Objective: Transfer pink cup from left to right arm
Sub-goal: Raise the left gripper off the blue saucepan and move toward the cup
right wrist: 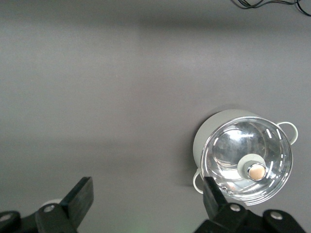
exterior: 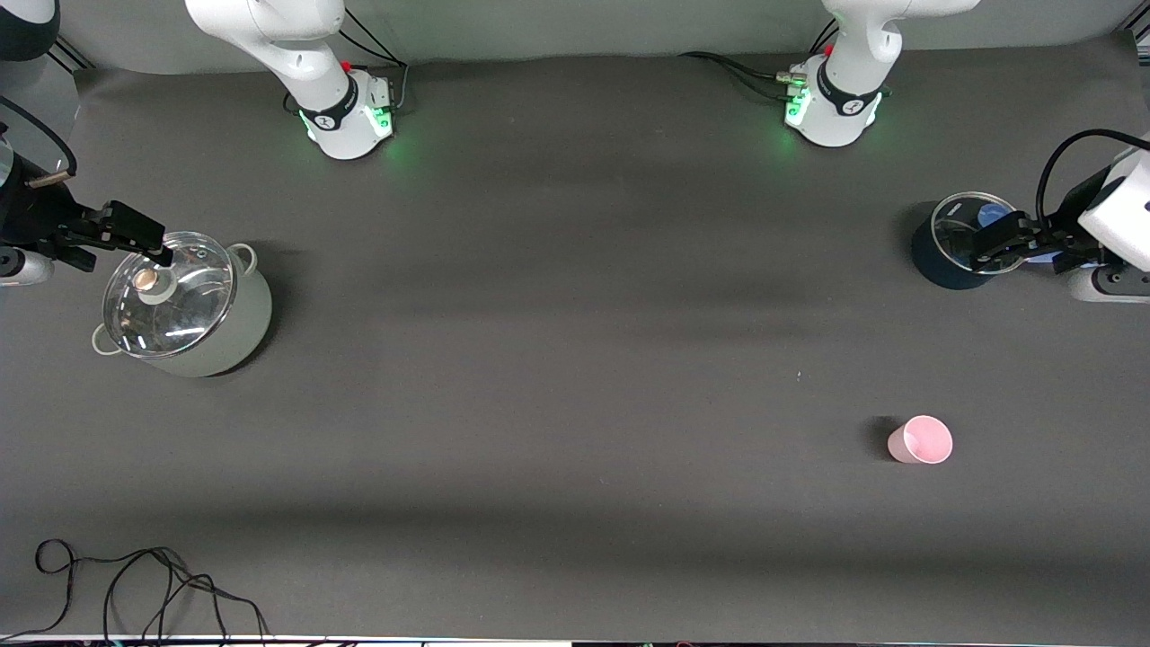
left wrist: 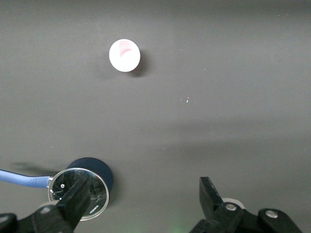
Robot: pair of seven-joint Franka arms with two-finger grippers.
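Front view: left gripper hung over the dark pot at the left arm's end of the table, fingers spread wide, nothing between them. Came in from the table's edge, wrist block white and boxy, fingers aimed straight down at the table. Dark pot glass-lidded, with a blue handle seen clearly only from the left wrist.

Pink cup stood upright on bare mat, nearer the front camera than the dark pot and well apart from it, untouched. Wide open mat all round it; nothing between cup and left gripper but table.

Right gripper hovered over the rim of the grey pot at the right arm's end, likewise wide open and empty. Reached in from that table edge, fingers pointing straight down. Grey pot two-handled, capped by a glass lid with a pale knob.

Middle of the table bare between the two pots. Loose black cable lay along the edge nearest the front camera, at the right arm's end.

Left wrist view: cup seen from above, mouth up. Right wrist view: no cup, only grey pot, mat and a bit of black cable.
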